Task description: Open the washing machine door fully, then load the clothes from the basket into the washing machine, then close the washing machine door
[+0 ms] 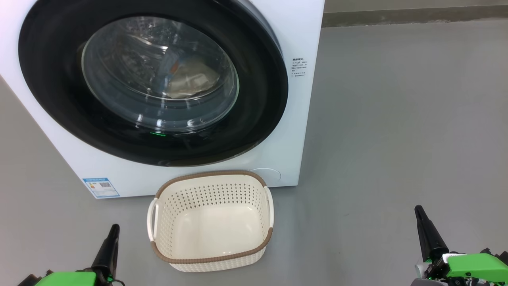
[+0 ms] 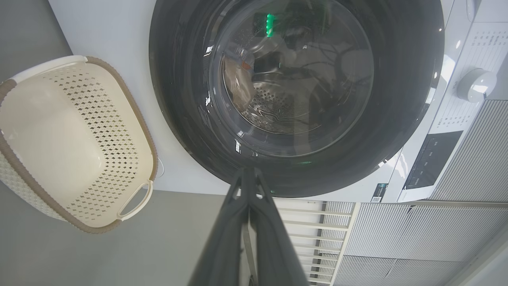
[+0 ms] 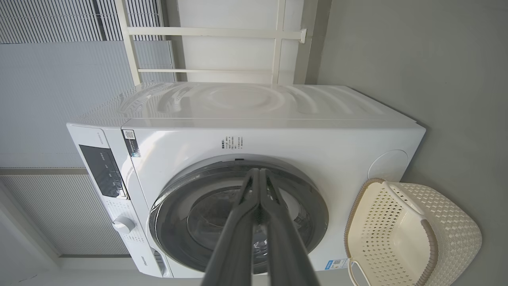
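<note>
The white washing machine [image 1: 301, 35] stands ahead with its black-rimmed round door [image 1: 59, 115] lying flat against the front, closed. Through the glass bowl window [image 1: 158, 75] I make out clothes [image 1: 190, 79], a cream piece and a bit of orange-red cloth, inside the drum. The cream basket [image 1: 210, 220] sits on the floor before the machine, nothing in it. My left gripper [image 1: 113, 230] hangs low at the left, fingers together and holding nothing. My right gripper [image 1: 420, 214] hangs low at the right, shut too. The door [image 2: 178, 99] and basket [image 2: 59, 139] also show from the left wrist; the machine [image 3: 278, 135] shows from the right wrist.
Grey floor [image 1: 397, 119] spreads to the right of the machine up to a wall skirting [image 1: 412, 16]. The machine's control panel and knob [image 2: 476, 85] sit at its top front. A white frame and ribbed wall panels [image 3: 218, 51] stand behind the machine.
</note>
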